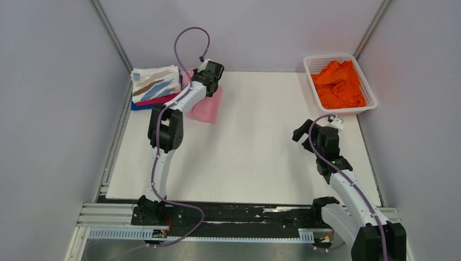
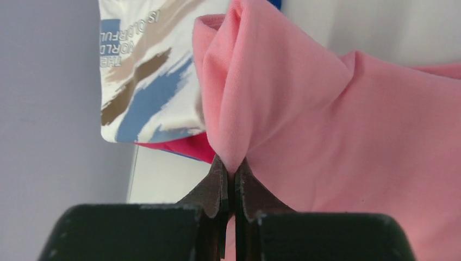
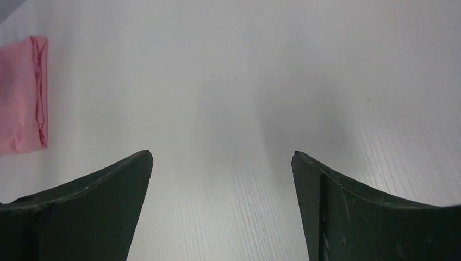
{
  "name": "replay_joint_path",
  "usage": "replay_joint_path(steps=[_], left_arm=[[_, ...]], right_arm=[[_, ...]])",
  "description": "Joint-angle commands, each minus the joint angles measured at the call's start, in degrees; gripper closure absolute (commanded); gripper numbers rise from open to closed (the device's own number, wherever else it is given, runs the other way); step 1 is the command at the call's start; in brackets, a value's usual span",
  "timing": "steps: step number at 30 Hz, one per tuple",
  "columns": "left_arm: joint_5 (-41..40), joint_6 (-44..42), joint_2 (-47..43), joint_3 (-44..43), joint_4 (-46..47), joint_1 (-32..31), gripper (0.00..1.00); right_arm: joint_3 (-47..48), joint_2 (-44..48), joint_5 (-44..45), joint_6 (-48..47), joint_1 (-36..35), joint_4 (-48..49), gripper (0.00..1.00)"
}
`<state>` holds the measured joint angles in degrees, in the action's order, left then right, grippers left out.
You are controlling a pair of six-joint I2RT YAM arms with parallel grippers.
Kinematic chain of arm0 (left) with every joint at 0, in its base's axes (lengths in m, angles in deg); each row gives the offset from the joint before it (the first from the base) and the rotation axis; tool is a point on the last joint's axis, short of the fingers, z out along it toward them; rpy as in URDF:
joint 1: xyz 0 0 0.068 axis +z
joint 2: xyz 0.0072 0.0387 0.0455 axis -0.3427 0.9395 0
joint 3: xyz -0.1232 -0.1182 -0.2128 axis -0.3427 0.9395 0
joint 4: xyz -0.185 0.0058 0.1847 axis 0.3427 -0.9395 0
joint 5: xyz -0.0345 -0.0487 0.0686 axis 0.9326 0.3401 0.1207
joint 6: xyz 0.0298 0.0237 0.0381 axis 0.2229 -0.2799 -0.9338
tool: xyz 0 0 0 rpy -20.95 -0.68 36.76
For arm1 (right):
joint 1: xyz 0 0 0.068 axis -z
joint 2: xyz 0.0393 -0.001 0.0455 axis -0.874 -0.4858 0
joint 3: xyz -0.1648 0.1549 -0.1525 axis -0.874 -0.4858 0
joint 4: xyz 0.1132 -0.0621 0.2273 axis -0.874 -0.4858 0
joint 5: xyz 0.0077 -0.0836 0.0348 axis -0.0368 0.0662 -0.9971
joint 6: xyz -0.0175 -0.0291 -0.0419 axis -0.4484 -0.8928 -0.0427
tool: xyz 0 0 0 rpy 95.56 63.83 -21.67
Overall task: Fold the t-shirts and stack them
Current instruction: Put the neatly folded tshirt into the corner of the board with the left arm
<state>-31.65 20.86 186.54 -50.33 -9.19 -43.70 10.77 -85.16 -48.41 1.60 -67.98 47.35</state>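
Note:
A folded light pink t-shirt (image 1: 208,106) lies at the table's far left. My left gripper (image 2: 234,169) is shut on a pinched fold of this pink shirt (image 2: 337,136). Just left of it is a stack of folded shirts: the white one with tan and blue streaks (image 1: 155,82) on top, magenta (image 1: 161,100) and blue (image 1: 142,106) edges showing beneath. The streak-print shirt also shows in the left wrist view (image 2: 147,70). An orange t-shirt (image 1: 339,83) lies crumpled in the basket. My right gripper (image 3: 222,157) is open and empty above bare table; the pink shirt (image 3: 22,92) shows at its far left.
The white plastic lattice basket (image 1: 366,87) stands at the far right corner. The white table board (image 1: 255,157) is bounded by grey walls on both sides and a black rail along the near edge.

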Motion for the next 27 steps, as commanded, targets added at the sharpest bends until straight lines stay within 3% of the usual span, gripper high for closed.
replay_joint_path(steps=[1, 22, 27], left_arm=[[-3.5, -8.6, 0.0, -5.3, 5.8, 1.6, 1.0], [-10.7, -35.0, -3.6, -13.5, 20.7, 2.0, 1.0], [-10.3, -36.9, -4.3, -16.0, 21.6, 2.0, 1.0]], right_arm=[[-0.3, -1.9, 2.1, -1.7, 0.1, 4.3, 0.0], [0.2, -3.9, 2.1, -2.1, 0.1, 4.5, 0.0], [0.3, -3.8, 2.2, -2.1, 0.2, 4.3, 0.0]])
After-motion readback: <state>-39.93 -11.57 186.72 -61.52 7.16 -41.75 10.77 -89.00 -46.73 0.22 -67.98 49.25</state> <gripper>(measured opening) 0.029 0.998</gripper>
